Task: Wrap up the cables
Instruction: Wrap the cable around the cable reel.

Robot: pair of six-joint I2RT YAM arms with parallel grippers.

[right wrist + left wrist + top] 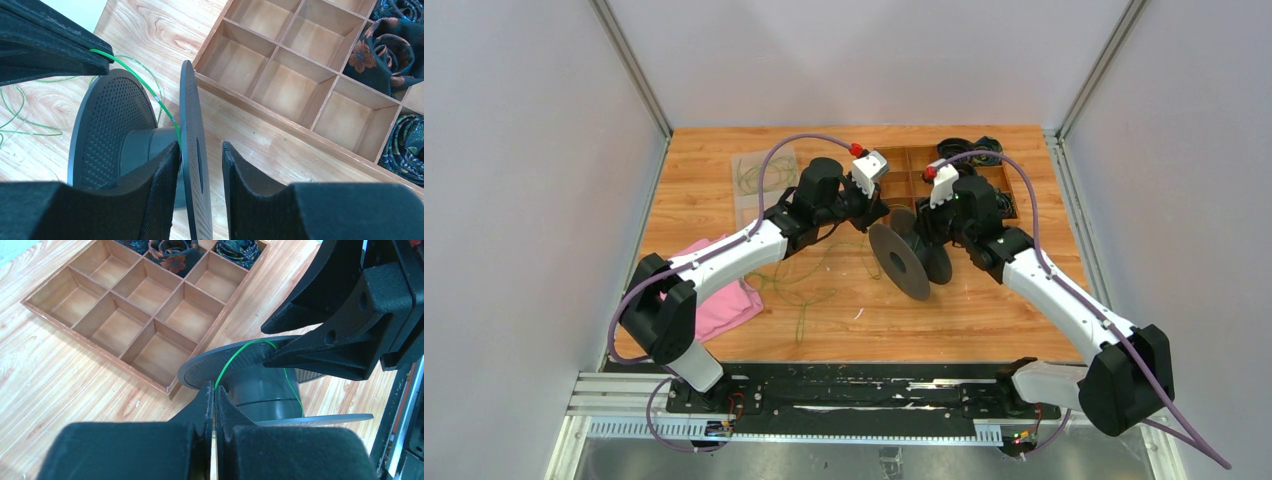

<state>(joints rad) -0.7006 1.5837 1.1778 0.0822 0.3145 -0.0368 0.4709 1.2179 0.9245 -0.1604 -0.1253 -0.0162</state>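
A thin green cable [235, 357] runs from my left gripper [214, 390], which is shut on it, over the flange of a big black spool [260, 387] and down onto its hub. More of the cable [809, 290] lies in loose loops on the table left of the spool [902, 258], which stands on edge at mid table. My right gripper [201, 147] straddles the far flange. Its left finger lies against the flange and its right finger stands apart from it, so the gripper is open. The cable [145, 87] crosses to the hub there too.
A wooden compartment tray [125, 315] lies just behind the spool, with rolled dark patterned fabrics [380, 50] in its far cells. A pink cloth [719, 300] lies at the left. A clear bag [759, 175] holding green wire sits at the back left.
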